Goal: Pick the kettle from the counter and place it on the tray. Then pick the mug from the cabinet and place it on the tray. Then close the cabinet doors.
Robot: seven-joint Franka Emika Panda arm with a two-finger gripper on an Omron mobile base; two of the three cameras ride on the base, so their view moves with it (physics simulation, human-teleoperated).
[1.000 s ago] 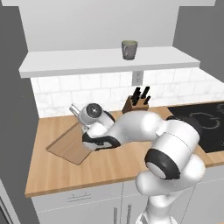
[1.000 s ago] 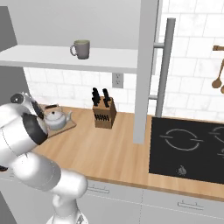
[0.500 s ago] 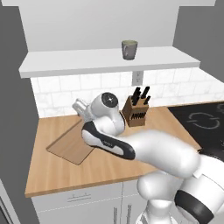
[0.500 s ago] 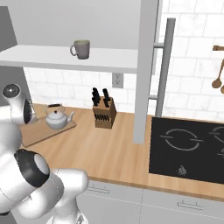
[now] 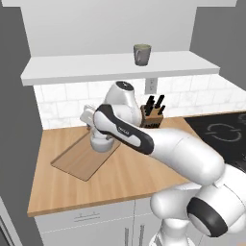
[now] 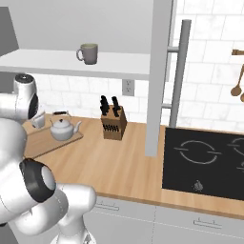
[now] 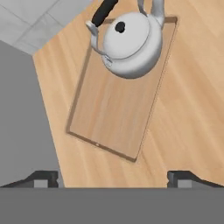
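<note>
The silver kettle (image 7: pixel 129 41) stands upright on one end of the wooden tray (image 7: pixel 114 113), on the counter (image 5: pixel 120 178). My gripper (image 7: pixel 113 178) hangs open well above the tray's bare end, nothing between its fingers. In the left base view my arm hides part of the kettle (image 5: pixel 102 142), with the tray (image 5: pixel 79 158) stretching toward the front left. From the right, the kettle (image 6: pixel 62 128) sits clear of the arm, which hides the tray's left end. The grey mug (image 5: pixel 142 54) (image 6: pixel 88 53) stands on the cabinet's white shelf floor (image 5: pixel 96 67). One cabinet door (image 6: pixel 159 71) is swung open.
A knife block (image 5: pixel 153 115) (image 6: pixel 113 123) stands by the backsplash, right of the tray. The black cooktop (image 6: pixel 205 159) lies at the right end of the counter. The open door's bar handle (image 6: pixel 177 71) juts out above it. Wooden utensils (image 6: pixel 237 88) hang on the far right wall.
My arm has risen up and away from the kettle, which stays on the tray. The gripper has opened and let go of the kettle.
</note>
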